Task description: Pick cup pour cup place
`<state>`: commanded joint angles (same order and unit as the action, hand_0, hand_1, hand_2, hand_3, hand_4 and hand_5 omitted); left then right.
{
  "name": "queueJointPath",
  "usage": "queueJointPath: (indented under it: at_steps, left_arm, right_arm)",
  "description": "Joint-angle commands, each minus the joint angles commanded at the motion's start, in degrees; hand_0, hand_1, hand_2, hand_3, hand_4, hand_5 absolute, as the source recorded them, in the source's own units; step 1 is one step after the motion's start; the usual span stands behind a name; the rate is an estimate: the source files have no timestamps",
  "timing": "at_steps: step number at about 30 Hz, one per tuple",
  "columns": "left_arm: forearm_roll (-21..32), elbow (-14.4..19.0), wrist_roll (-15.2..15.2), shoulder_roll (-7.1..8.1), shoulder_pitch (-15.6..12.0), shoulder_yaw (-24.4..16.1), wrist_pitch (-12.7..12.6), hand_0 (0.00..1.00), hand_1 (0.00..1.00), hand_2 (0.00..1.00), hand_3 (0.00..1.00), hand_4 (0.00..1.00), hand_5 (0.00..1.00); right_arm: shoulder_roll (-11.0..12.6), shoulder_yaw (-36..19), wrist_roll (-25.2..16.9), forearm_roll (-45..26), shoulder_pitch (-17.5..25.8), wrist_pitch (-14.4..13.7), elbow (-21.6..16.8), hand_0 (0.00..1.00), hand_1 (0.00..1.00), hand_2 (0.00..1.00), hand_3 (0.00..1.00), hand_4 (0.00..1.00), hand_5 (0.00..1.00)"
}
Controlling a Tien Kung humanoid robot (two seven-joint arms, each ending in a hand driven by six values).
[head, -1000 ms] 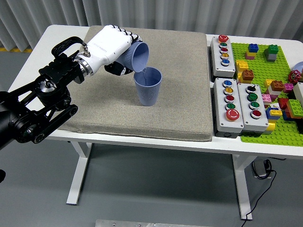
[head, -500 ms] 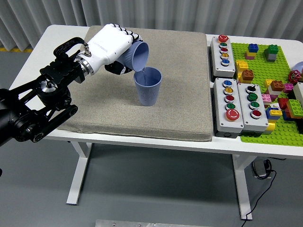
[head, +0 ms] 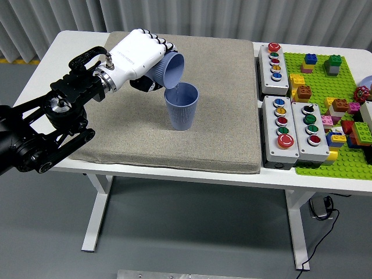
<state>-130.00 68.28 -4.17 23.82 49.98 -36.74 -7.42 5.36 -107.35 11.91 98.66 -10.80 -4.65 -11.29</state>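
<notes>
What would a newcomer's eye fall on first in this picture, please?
Probably the white left hand over the grey mat, tipping a blue cup with its rim over a second blue cup standing upright mid-mat. Next, the bright green brick plate and grey button boxes along the table's right side.

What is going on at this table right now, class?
The robot's left hand grips a blue cup, tipped so its mouth points down over the rim of a second blue cup standing upright on the grey mat. The pose is one of pouring, and a thin clear stream can be made out. The right arm is out of view. To the right of the mat lie button boxes and a green baseplate with toy bricks, untouched.
</notes>
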Motion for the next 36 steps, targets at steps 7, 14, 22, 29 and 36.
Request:
queueJointPath:
  at_steps: [7, 14, 22, 29, 36]
  left_arm:
    - [0.00, 0.01, -1.46, 0.22, 1.16, 1.33, 0.88, 0.546, 0.514, 0.520, 0.514, 0.762, 0.085]
    - [0.00, 0.06, -1.80, 0.65, 2.54, 3.67, 1.09, 0.548, 0.513, 0.521, 0.513, 0.763, 0.083]
    - [0.00, 0.16, -1.55, 0.69, 2.11, 3.10, 0.92, 0.547, 0.513, 0.522, 0.512, 0.763, 0.081]
    - [2.51, 0.24, -0.54, 0.55, -0.09, 0.06, -1.74, 0.546, 0.514, 0.521, 0.516, 0.763, 0.081]
    - [16.67, 0.66, 3.07, 0.34, -3.31, -3.10, -8.86, 0.545, 0.511, 0.523, 0.520, 0.763, 0.081]
  right_arm:
    - [0.05, 0.08, 0.20, 0.03, -0.13, 0.05, -0.11, 0.699, 0.696, 0.642, 0.604, 0.012, 0.302]
    - [0.05, 0.00, 0.19, 0.16, -0.04, 0.06, -0.11, 0.699, 0.696, 0.641, 0.604, 0.012, 0.303]
    - [-0.04, -0.07, 0.24, 0.30, 0.07, 0.04, -0.13, 0.698, 0.696, 0.641, 0.604, 0.012, 0.303]
    - [-0.15, -0.25, 0.29, 0.75, 0.39, 0.13, -0.15, 0.699, 0.696, 0.642, 0.604, 0.012, 0.303]
    - [-0.26, -0.37, 0.29, 0.97, 0.70, 0.18, -0.15, 0.699, 0.696, 0.642, 0.604, 0.012, 0.302]
